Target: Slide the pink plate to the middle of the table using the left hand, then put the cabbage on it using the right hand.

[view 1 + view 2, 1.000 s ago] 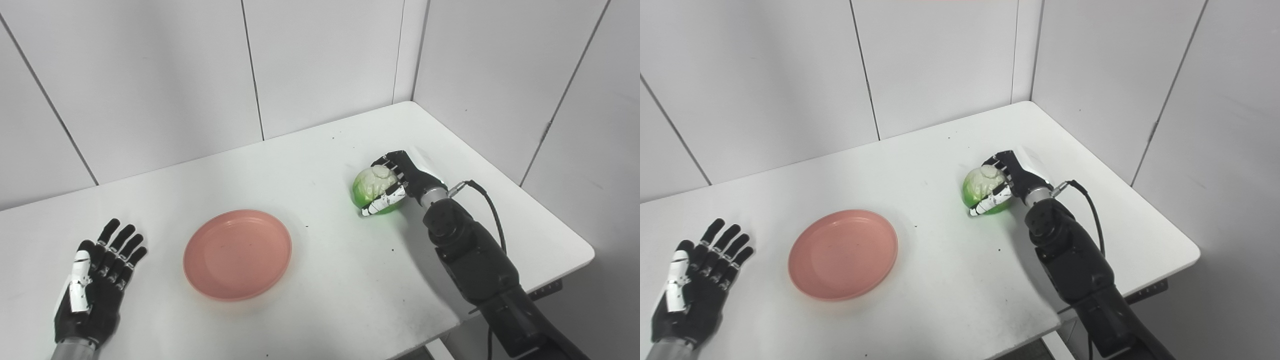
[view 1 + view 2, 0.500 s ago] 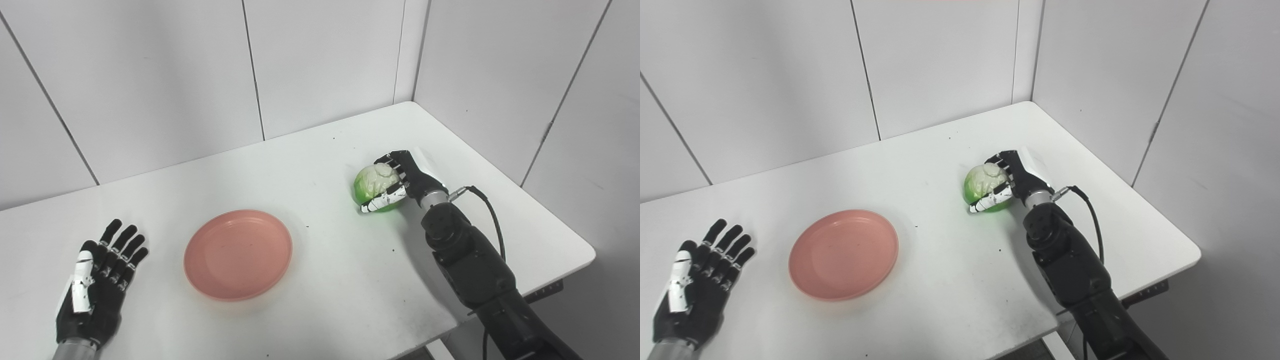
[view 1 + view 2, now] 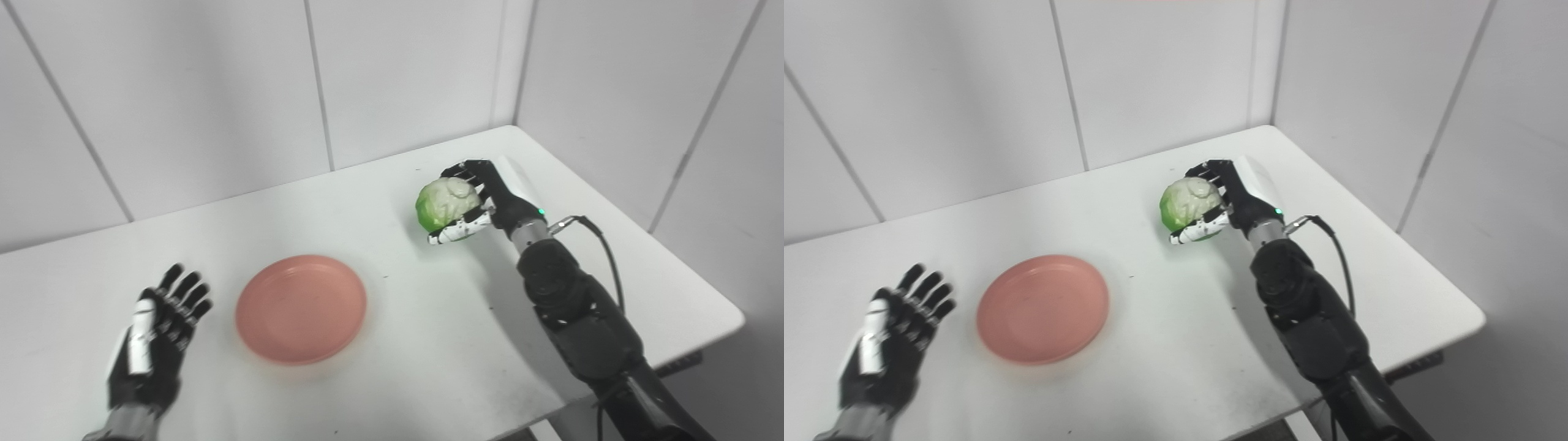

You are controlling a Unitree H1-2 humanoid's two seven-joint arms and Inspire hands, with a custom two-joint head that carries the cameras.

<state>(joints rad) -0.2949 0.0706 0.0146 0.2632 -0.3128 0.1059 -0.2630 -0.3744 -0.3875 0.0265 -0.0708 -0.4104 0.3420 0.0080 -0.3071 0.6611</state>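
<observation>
Right hand [image 3: 490,199] grips the cabbage [image 3: 447,203], fingers [image 3: 468,170] curled over its top and far side, thumb [image 3: 456,231] pressed under the near side. Cabbage looks lifted off the worktop [image 3: 429,343], shadow below it, though contact is hard to tell for sure. It sits toward the far right part of the worktop, well apart from the plate [image 3: 301,309]. Cabbage is pale on top, bright green on the lower left side. Right arm [image 3: 569,306] comes in from the near right edge, a black cable [image 3: 603,245] loops off the wrist.

Pink plate lies flat and bare near the worktop's near edge, roughly mid-width, a little left of centre. Nothing touches it.

Left hand [image 3: 156,337] rests at the near left corner, palm up, fingers spread and pointing toward the far edge, holding nothing. It is just beside the plate's left rim but not touching it.

White panel walls [image 3: 214,92] close the far and right edges of the worktop. Small dark specks dot the surface.
</observation>
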